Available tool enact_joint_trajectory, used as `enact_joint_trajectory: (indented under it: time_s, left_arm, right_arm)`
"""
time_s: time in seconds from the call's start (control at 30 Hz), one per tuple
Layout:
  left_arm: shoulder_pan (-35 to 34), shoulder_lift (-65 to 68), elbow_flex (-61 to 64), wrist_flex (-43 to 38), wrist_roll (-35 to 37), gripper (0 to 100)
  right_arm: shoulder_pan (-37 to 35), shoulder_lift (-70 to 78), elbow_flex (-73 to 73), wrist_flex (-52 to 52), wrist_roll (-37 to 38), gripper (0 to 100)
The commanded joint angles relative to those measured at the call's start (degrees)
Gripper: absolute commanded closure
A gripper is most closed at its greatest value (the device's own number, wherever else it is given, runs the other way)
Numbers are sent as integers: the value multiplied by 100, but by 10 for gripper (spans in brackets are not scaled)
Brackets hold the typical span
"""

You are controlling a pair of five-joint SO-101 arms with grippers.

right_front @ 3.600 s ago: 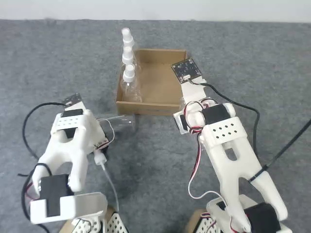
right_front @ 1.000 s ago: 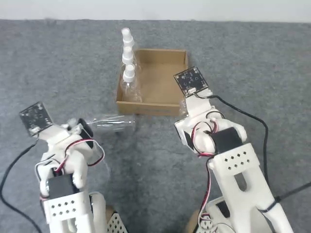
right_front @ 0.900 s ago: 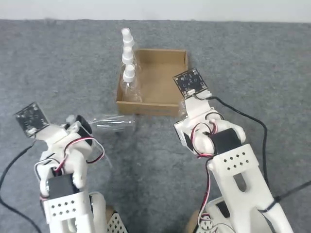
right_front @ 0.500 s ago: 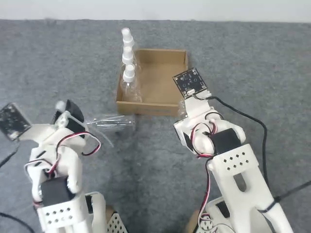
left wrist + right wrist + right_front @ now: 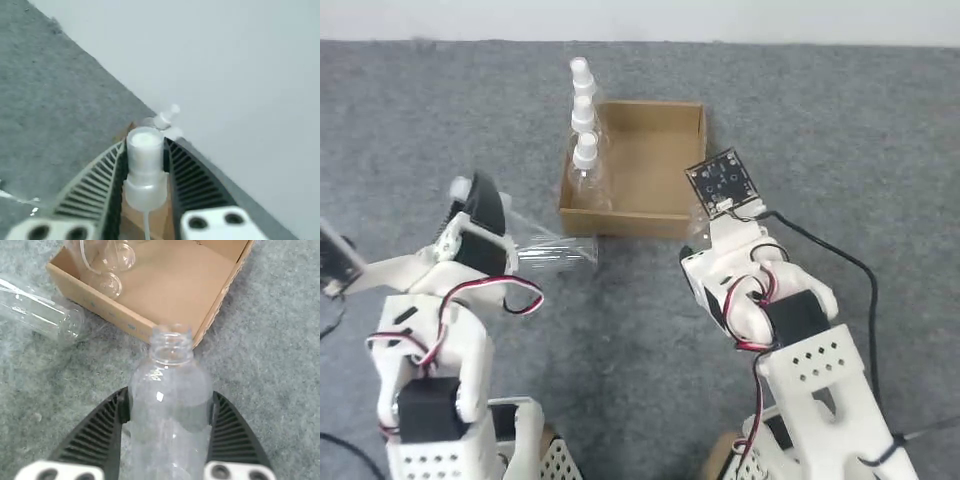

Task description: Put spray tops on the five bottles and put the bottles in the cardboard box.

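Observation:
My left gripper [image 5: 144, 146] is shut on a white spray top [image 5: 145, 185], held up off the carpet; from above the spray top [image 5: 461, 188] shows at the raised left wrist. My right gripper [image 5: 170, 397] is shut on a clear open-necked bottle [image 5: 171, 352], held just in front of the cardboard box [image 5: 165, 285]. Three bottles with spray tops [image 5: 585, 150] stand along the left wall of the box [image 5: 650, 160]. Another uncapped clear bottle [image 5: 555, 250] lies on its side on the carpet in front of the box's left corner.
Grey carpet covers the table. The right arm's wrist camera board [image 5: 723, 180] hangs over the box's front right corner. Cables trail beside both arms. Open carpet lies right of the box and behind it.
The left arm has swung its wrist up and back, raising the spray top off the carpet. The right arm has stayed nearly in place in front of the box with its bottle.

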Motion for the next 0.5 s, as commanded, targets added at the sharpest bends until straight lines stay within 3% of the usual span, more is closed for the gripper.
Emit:
enact_joint_trajectory:
  time_s: [0.0, 0.13, 0.47]
  left_arm:
    - [62, -123, -356, -747, 167, 989]
    - [62, -123, -312, -1125, 176, 989]
    - [-53, -132, -242, -923, 730, 989]
  right_arm:
    - [-110, -215, -26, -145, -9, 881]
    - [-145, -233, -18, -145, -18, 881]
    - [-163, -268, 316, -593, -9, 881]
